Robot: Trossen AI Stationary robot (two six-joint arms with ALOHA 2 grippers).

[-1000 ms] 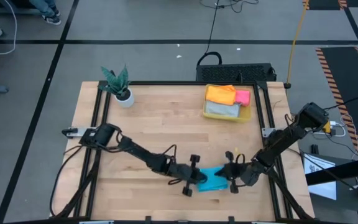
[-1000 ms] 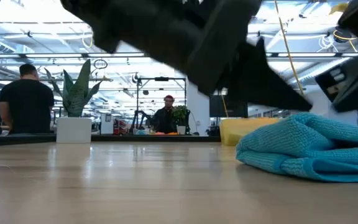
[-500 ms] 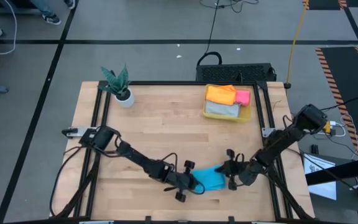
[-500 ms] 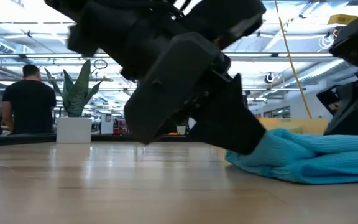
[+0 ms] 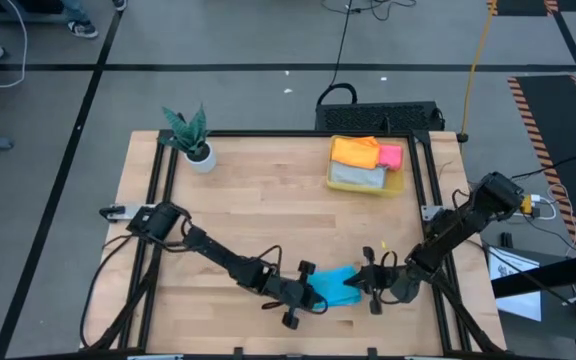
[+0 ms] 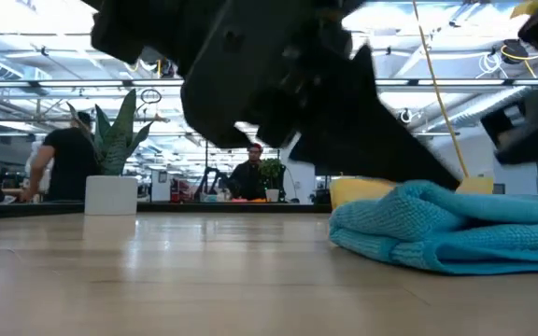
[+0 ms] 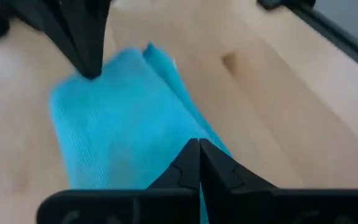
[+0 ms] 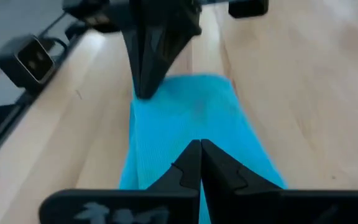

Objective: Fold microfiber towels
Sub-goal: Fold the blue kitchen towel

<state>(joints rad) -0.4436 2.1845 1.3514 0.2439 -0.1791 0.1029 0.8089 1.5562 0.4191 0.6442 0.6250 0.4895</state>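
**Blue towel, under two shut grippers**

Blue towel (image 5: 334, 289): folded on the table (image 5: 268, 200), at 5 o'clock from table centre. Left gripper (image 5: 313, 296): fingers pressed together over the towel's 9 o'clock end. Right gripper (image 5: 360, 286): fingers pressed together over its 3 o'clock end. Yellow bin (image 5: 366, 182): at 1 o'clock, holding orange towel (image 5: 355, 151), pink towel (image 5: 390, 156), grey towel (image 5: 357, 175). Potted plant (image 5: 190, 137): at 10 o'clock.

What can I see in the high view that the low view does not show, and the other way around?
Only the high view shows the orange towel, pink towel and grey towel in the yellow bin, and both whole arms. Only the low view shows the upper bodies of people in the room behind. Both show the blue towel on the table, the potted plant, and the left gripper shut over the towel.
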